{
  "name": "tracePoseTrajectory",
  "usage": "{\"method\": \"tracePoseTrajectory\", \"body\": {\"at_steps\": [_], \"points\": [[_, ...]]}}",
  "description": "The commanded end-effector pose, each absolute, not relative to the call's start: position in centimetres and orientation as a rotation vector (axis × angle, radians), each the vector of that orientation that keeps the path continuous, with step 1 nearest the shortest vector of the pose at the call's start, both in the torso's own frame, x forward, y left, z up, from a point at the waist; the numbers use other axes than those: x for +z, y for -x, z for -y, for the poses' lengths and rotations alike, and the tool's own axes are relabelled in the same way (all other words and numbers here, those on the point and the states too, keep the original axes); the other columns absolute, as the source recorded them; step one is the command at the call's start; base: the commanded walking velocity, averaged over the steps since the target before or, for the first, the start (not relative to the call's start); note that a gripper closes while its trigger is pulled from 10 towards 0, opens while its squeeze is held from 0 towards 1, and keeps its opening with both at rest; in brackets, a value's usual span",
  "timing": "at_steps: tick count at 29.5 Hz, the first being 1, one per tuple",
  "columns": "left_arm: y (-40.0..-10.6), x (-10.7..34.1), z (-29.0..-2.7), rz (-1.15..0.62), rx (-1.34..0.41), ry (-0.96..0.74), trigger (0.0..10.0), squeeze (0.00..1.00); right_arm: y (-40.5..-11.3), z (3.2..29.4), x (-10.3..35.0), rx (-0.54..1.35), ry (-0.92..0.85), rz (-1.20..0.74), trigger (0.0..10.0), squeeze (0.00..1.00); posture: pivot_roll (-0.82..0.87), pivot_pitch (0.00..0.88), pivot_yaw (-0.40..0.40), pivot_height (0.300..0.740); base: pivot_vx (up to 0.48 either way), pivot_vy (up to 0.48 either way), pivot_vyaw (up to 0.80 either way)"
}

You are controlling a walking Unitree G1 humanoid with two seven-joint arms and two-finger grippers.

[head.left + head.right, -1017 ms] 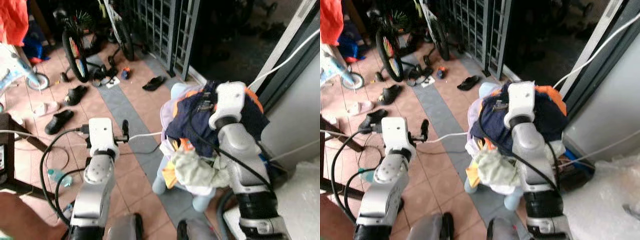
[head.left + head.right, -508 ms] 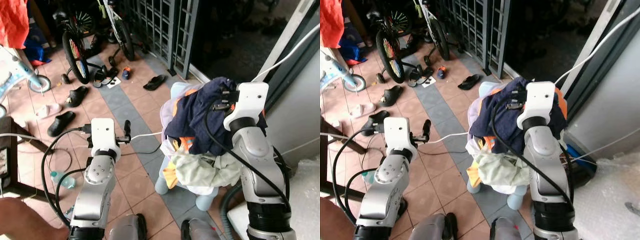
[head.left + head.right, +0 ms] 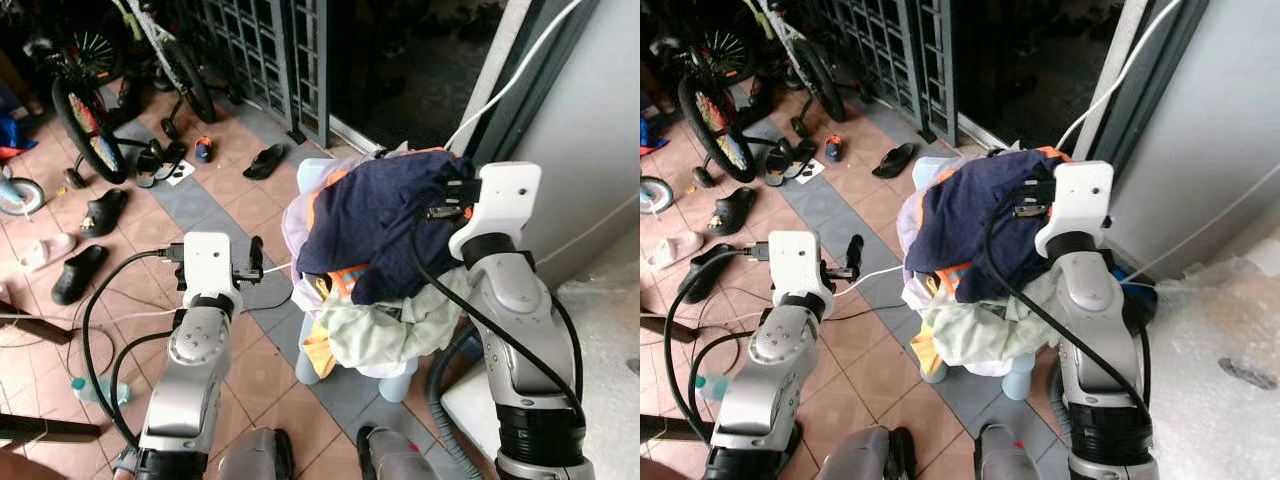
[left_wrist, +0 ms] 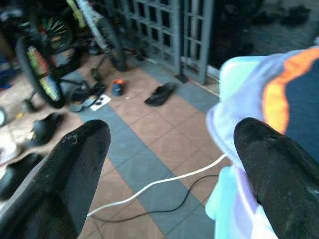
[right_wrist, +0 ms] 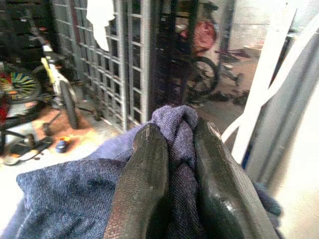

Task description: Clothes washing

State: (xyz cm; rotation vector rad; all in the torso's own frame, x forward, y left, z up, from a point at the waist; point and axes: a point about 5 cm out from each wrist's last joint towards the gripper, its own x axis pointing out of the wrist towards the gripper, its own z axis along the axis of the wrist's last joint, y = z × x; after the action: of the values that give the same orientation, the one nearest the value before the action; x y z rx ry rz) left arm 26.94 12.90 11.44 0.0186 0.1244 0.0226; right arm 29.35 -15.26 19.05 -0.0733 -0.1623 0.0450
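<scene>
While our two silver arms reach forward over a floor of terracotta and grey tiles (image 3: 225,205), we look down on a heaped pile of laundry (image 3: 375,280) that mounds over a pale blue plastic stool (image 3: 318,175) just before our feet. Topmost on the pile lies a navy knitted garment (image 3: 375,215), coarse and ribbed in the right wrist view, with orange cloth showing at its edges and a crumpled pale green piece (image 3: 385,335) sagging below. Our right gripper (image 5: 172,179) has its two long black fingers pressed together on a bunched fold of the navy garment at the top of the heap. Our left gripper (image 4: 172,164) hovers beside the stool, its matte black fingers spread wide with nothing between them. Behind the stool stands a grey metal grille gate (image 3: 270,50). Bicycles (image 3: 85,105) lean farther off, near scattered dark sandals (image 3: 265,160). A thin white cable (image 4: 159,181) snakes across the tiles.
</scene>
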Motion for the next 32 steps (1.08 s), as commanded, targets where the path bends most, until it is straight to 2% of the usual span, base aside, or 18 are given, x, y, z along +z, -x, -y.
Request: {"method": "tracePoseTrajectory", "body": {"at_steps": [1, 6, 15, 24, 32], "points": [[-26.8, 11.3, -12.8, -0.140, 0.036, -0.005, 10.0, 0.00, -29.4, 15.0, 19.3, 0.055, 0.069, 0.175, 10.0, 0.00, -0.04, 0.121, 0.074, 0.740, -0.281, 0.000, 0.00], [-26.9, 11.5, -12.1, -0.131, 0.035, 0.016, 10.0, 0.00, -29.4, 15.1, 19.2, 0.056, 0.073, 0.172, 10.0, 0.00, -0.05, 0.116, 0.073, 0.740, -0.192, 0.000, 0.00], [-27.1, 11.5, -12.8, -0.136, 0.110, 0.055, 10.0, 0.00, -29.6, 15.1, 19.0, 0.063, 0.072, 0.165, 10.0, 0.00, -0.05, 0.108, 0.066, 0.740, -0.335, 0.000, 0.00], [-27.2, 11.4, -12.6, -0.131, 0.078, 0.038, 10.0, 0.00, -29.8, 15.0, 18.8, 0.068, 0.080, 0.159, 10.0, 0.00, -0.06, 0.085, 0.062, 0.740, -0.319, 0.000, 0.00], [-27.6, 12.2, -12.8, -0.079, 0.031, 0.064, 10.0, 0.00, -29.6, 15.8, 18.1, 0.032, 0.087, 0.139, 10.0, 0.00, -0.07, 0.100, 0.077, 0.740, 0.000, 0.000, -0.77]]}}
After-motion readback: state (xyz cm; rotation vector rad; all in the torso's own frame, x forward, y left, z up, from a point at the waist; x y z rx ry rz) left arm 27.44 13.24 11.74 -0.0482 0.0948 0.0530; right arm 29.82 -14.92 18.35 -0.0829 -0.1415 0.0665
